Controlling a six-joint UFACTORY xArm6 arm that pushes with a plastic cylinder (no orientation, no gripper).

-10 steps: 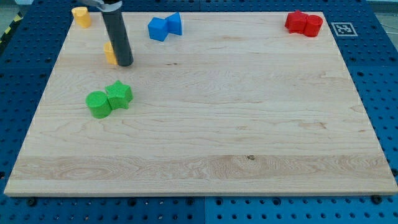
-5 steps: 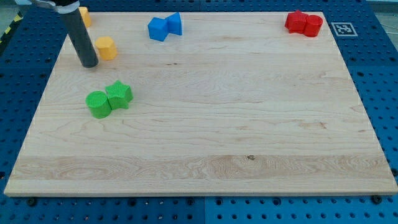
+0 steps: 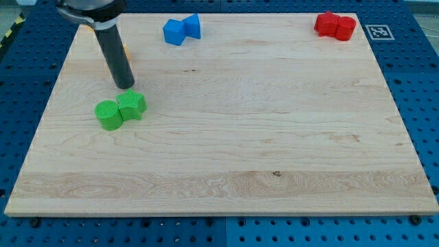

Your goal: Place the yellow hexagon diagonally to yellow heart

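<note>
Board's yellow block (image 3: 125,52) behind rod (image 3: 114,53)

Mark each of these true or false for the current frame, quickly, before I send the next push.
1. My tip sits just above the two green blocks in the view. True.
2. The pair of blue blocks lies at the view's bottom right. False: it is near the view's top edge, left of centre.
3. The two red blocks touch each other in the view's top right corner. True.
4. The yellow blocks stand in full view, clear of the dark rod. False: only a sliver of yellow shows beside the rod.
5. The wooden board rests on a blue perforated surface. True.
</note>
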